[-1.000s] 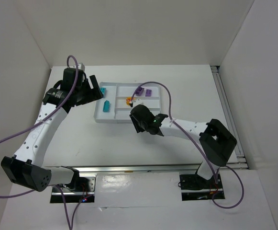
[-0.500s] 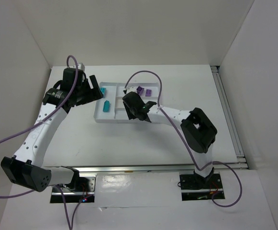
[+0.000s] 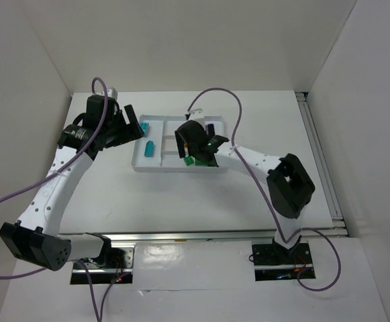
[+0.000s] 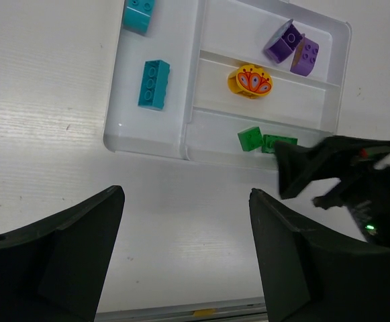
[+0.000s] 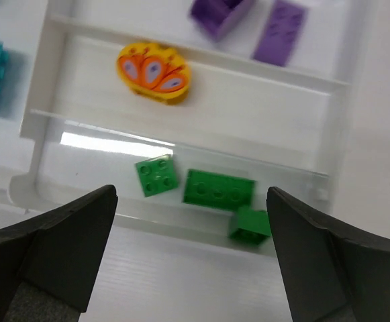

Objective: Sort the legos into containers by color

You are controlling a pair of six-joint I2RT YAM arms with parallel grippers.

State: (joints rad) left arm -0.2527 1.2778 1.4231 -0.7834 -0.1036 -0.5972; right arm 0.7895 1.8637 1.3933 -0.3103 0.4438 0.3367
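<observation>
The white tray (image 3: 138, 165) holds the legos. In the right wrist view its near long section (image 5: 80, 171) has three green bricks: a square one (image 5: 158, 176), a long one (image 5: 219, 188) and a blurred one (image 5: 252, 225) against the near wall. My right gripper (image 5: 191, 194) hangs open right above them, holding nothing. The orange-yellow piece (image 5: 153, 71) lies in the middle section, and two purple bricks (image 5: 280, 24) lie in the far one. Two cyan bricks (image 4: 154, 84) sit in the narrow section. My left gripper (image 4: 184, 194) is open over bare table near the tray's left side.
White walls close the table in on the left, back and right. In the top view the right arm (image 3: 262, 161) reaches across from the right, with its purple cable (image 3: 215, 97) arching over the tray. A metal rail (image 3: 319, 154) runs along the table's right edge.
My right gripper swung up from the table in front of the tray to over its near section and opened. The left arm has hardly moved.
</observation>
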